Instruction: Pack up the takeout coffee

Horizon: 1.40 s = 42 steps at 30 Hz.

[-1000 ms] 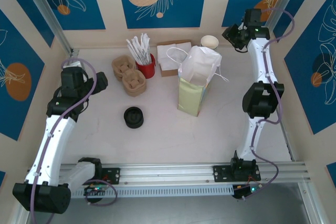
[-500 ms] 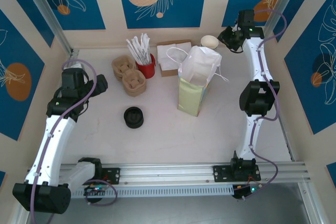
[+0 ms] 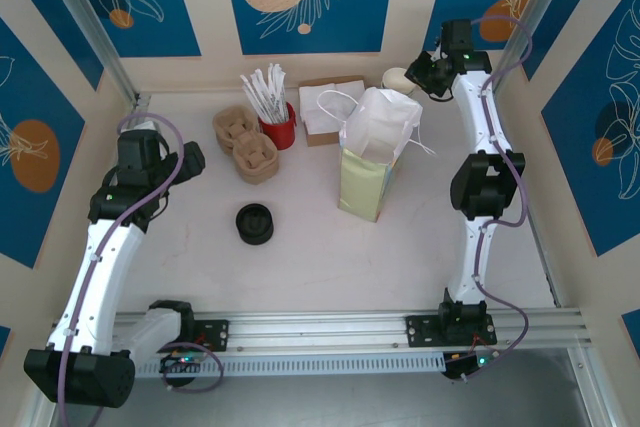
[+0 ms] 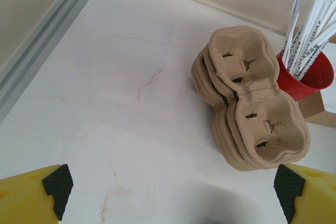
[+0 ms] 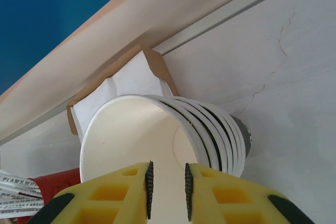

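The takeout coffee is out of view. My right gripper [image 3: 421, 71] is at the back right corner, right next to a stack of lidless white cups [image 3: 398, 78]. In the right wrist view its yellow fingers [image 5: 168, 182] stand a narrow gap apart over the near rim of the top white cup [image 5: 131, 135]. The cup's white inside shows through the gap, and whether the pads pinch the rim is hidden. My left gripper [image 3: 190, 159] hovers wide open at the left, with bare table between its fingers [image 4: 173, 187]. An open paper bag [image 3: 372, 162] stands upright mid-table.
A loose black lid [image 3: 254, 224] lies left of the bag. Stacked brown cup carriers [image 4: 252, 103] sit beside a red cup of wrapped straws [image 4: 307, 69]. A cardboard box of napkins [image 3: 325, 107] is at the back wall. Walls close in the table's sides.
The right arm has swung left along the back wall until its gripper reached the white cups, and its jaws have narrowed. The left arm has not moved.
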{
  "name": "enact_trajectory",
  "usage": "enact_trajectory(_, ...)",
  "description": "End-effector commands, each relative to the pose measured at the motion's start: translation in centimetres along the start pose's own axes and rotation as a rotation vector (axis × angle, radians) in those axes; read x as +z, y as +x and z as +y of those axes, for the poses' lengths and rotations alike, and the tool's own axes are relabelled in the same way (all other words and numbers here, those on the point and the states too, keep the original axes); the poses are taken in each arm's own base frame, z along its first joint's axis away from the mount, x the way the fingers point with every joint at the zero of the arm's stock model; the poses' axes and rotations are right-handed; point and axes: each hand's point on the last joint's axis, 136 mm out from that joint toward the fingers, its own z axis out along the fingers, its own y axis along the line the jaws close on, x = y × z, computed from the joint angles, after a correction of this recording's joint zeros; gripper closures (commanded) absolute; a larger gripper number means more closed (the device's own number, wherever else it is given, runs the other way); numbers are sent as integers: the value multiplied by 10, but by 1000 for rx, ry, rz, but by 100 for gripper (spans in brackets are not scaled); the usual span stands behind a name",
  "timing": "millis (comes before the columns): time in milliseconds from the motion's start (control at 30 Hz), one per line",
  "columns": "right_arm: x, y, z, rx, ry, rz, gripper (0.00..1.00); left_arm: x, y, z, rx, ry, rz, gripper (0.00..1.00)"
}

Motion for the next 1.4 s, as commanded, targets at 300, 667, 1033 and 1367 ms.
enact_trajectory(300, -24, -7, 11, -97, 71, -60, 67, -1, 11, 5, -3, -16, 17, 0)
enact_trajectory(667, -10, -5, -6, -97, 153, -61, 61, 0, 14, 7, -10, -25, 23, 0)
enact_trajectory(1033, 4, 0, -14, -82, 158, -30, 63, -1, 17, 10, -10, -39, 27, 0)
enact_trajectory(1367, 0, -3, -10, -90, 146, -38, 82, -3, 20, 12, -9, -40, 31, 0)
